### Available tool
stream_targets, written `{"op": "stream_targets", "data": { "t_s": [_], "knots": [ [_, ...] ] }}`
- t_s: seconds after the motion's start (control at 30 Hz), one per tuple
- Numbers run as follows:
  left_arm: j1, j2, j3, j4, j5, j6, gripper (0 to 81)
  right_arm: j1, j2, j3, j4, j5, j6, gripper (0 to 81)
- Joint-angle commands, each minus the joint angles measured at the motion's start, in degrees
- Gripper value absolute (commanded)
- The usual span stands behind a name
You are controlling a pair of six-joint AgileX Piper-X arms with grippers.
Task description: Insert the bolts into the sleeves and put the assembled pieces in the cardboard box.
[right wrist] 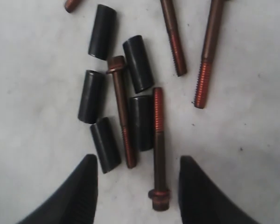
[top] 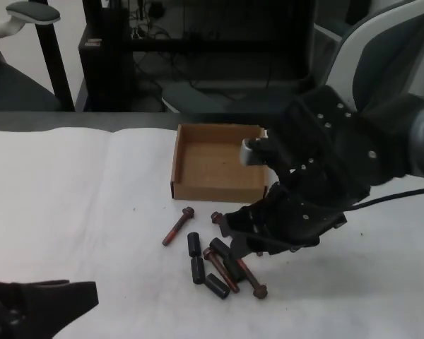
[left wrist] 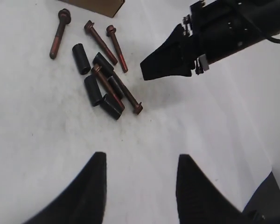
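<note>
Bench: white cloth [top: 71,198], running well left of the heap.
My right gripper [right wrist: 137,196]: fingers apart, empty, just over the heap.
My left gripper [left wrist: 137,186]: fingers apart, empty, well apart from it.
Heap: bolts [right wrist: 122,112] and sleeves [right wrist: 91,95], loose, several touching.
Cardboard box [top: 215,191]: just beyond the heap.

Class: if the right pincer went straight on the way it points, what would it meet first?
Probably the bolt lying just ahead of the right pincer, head nearest; depth is unclear.
</note>
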Motion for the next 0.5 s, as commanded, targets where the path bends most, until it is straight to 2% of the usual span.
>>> {"op": "stream_targets", "data": {
  "t_s": [0.0, 0.27, 0.47],
  "knots": [
    [-0.1, 0.9, -1.2, -1.2, 0.8, 1.0, 47.3, -1.0, 2.6, -2.7, 1.6, 0.5, -1.2, 53.5],
    [-0.1, 1.0, -1.2, -1.9, 1.6, 1.0, 47.3, -2.9, 8.3, -10.4, 3.9, 3.4, -6.0, 53.5],
    [-0.1, 1.0, -1.2, -2.0, 1.6, 1.0, 47.3, -4.2, 12.8, -15.0, 7.9, 3.5, -6.6, 53.5]
  ]
}}
